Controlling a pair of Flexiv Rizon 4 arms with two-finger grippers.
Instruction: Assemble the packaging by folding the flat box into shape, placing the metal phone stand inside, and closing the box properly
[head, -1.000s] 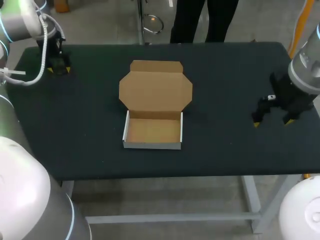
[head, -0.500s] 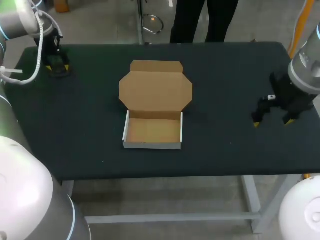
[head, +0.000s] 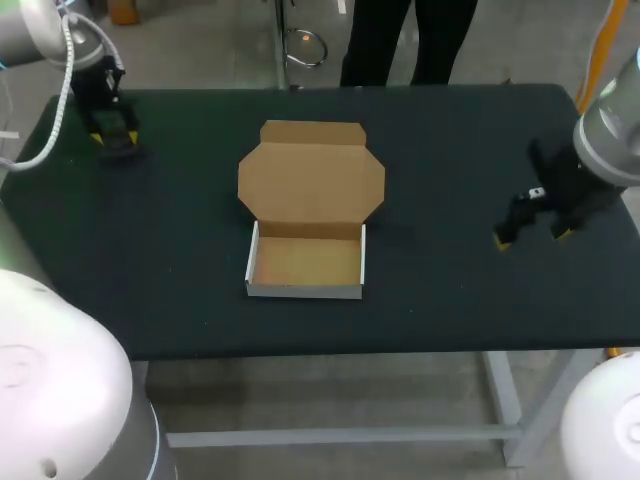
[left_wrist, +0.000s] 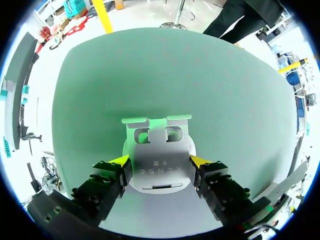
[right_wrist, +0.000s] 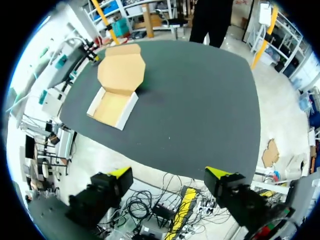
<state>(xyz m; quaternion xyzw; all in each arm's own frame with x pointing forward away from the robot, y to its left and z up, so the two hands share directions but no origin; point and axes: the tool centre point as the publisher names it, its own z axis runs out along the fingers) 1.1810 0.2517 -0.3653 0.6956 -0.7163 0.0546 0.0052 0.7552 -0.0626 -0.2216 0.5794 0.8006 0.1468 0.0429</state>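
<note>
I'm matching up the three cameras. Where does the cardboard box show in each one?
Head view: the cardboard box sits mid-table, lid open.
Left wrist view: not in it; only the phone stand between the left gripper's fingers.
Right wrist view: the cardboard box lies ahead of the right gripper, far across the table, near the left arm.
Shared landmark: the table, in all three.
</note>
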